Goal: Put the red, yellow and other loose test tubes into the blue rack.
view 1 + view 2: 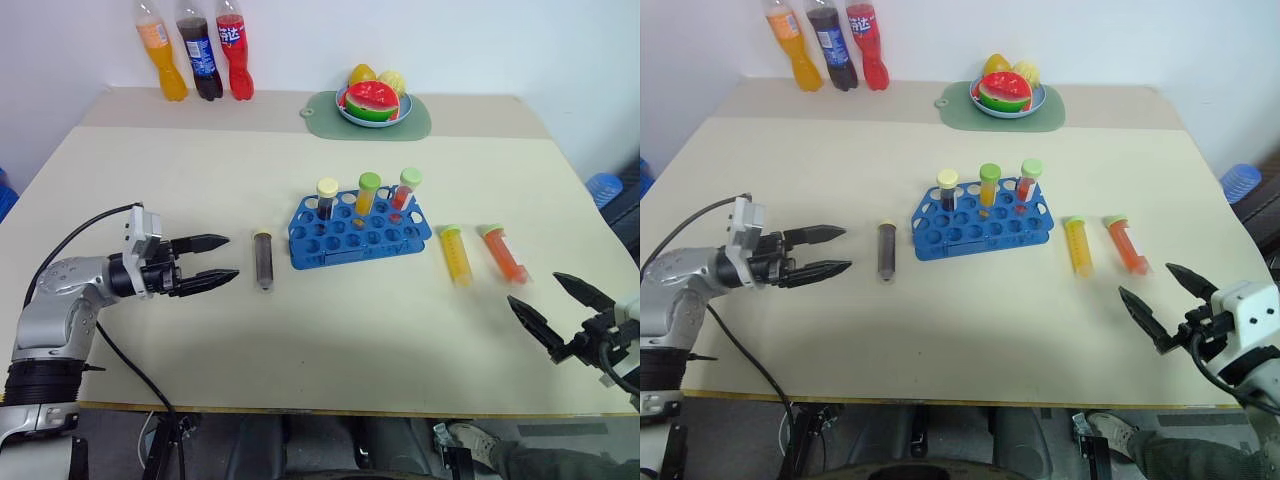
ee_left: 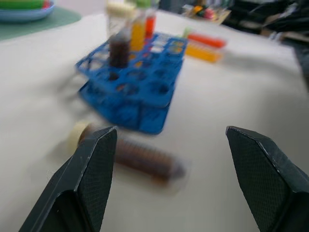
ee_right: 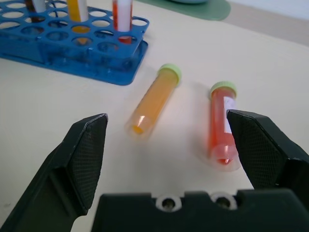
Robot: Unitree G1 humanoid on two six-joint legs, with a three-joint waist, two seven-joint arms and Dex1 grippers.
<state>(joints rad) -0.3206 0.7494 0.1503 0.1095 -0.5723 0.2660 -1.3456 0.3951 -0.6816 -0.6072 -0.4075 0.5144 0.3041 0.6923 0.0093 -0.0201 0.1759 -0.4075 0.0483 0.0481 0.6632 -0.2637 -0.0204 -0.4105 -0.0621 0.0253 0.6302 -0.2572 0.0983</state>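
Note:
The blue rack [image 1: 385, 240] stands mid-table with three capped tubes upright in its back row. A dark brown tube [image 1: 264, 259] lies on the table left of the rack. My left gripper [image 1: 216, 260] is open just left of that tube, pointing at it, fingers empty. Right of the rack lie a yellow tube [image 1: 456, 253] and a red-orange tube [image 1: 503, 252], both green-capped. My right gripper [image 1: 560, 306] is open near the table's front right, short of those two tubes. In the right wrist view the yellow tube [image 3: 153, 100] and red tube [image 3: 222, 123] lie between the fingers' lines.
Three soda bottles [image 1: 196, 50] stand at the back left. A blue plate of toy fruit [image 1: 375, 103] rests on a green mat [image 1: 415, 122] at the back middle. The table's front edge [image 1: 330, 408] runs some way nearer me than both grippers.

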